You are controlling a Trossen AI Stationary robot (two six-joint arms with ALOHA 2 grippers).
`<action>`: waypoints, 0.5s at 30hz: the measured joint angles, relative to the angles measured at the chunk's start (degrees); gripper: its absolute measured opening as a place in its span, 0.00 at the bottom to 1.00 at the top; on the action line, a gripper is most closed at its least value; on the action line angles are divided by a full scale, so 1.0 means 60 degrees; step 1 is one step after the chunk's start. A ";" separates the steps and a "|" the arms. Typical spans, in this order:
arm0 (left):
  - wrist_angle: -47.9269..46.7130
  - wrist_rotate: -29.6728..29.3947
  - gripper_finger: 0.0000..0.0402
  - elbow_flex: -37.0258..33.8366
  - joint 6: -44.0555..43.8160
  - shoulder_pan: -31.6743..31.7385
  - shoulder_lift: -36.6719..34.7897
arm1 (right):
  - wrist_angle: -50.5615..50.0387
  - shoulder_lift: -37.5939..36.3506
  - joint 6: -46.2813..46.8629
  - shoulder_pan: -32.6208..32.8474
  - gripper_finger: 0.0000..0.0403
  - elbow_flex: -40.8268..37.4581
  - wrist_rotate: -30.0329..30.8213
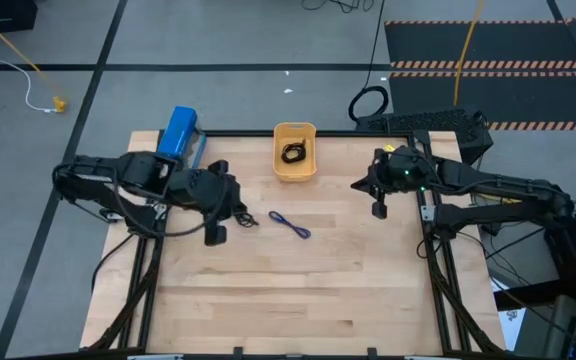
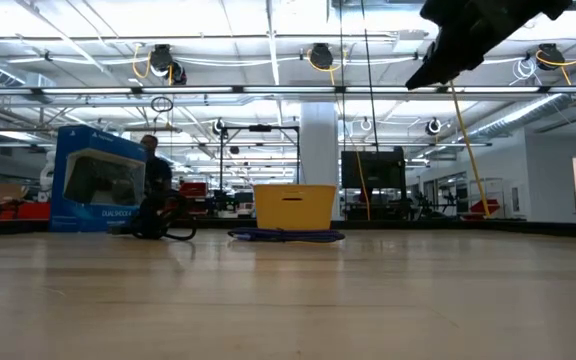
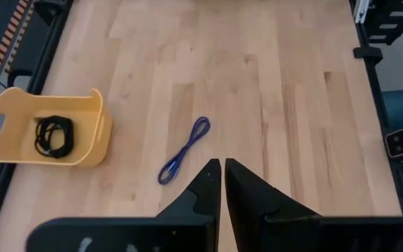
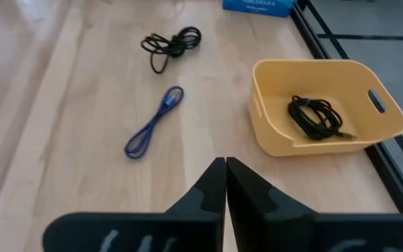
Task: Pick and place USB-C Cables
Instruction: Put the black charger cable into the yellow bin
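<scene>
The left gripper (image 1: pixel 215 233) hovered over the wooden table (image 1: pixel 288 300) with its fingers (image 3: pixel 208 183) pressed nearly together, holding nothing. Just beside it, toward the table's middle, lay a black USB-C cable (image 4: pixel 171 43), a loose tangle of thin cord with one end trailing out. A little farther ahead of that gripper lay the blue-purple USB-C cable (image 1: pixel 290 225), folded into a long, narrow, flat loop lying at a slant on the bare wood. The right gripper (image 1: pixel 379 208) hung above the opposite side of the table, its fingers (image 4: pixel 215 183) pressed together and empty, well apart from both loose cables. Between the two grippers and beyond them, at the table's far edge, stood the yellow-orange tray (image 1: pixel 295 170), upright, with a second black USB-C cable (image 4: pixel 315 116) bunched in a small coil on its floor.
</scene>
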 joint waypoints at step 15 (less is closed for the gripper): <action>-0.3835 0.0342 0.06 0.1819 -0.1103 0.0000 0.0000 | 0.0010 -0.0102 0.0013 0.0735 0.01 0.0002 0.0000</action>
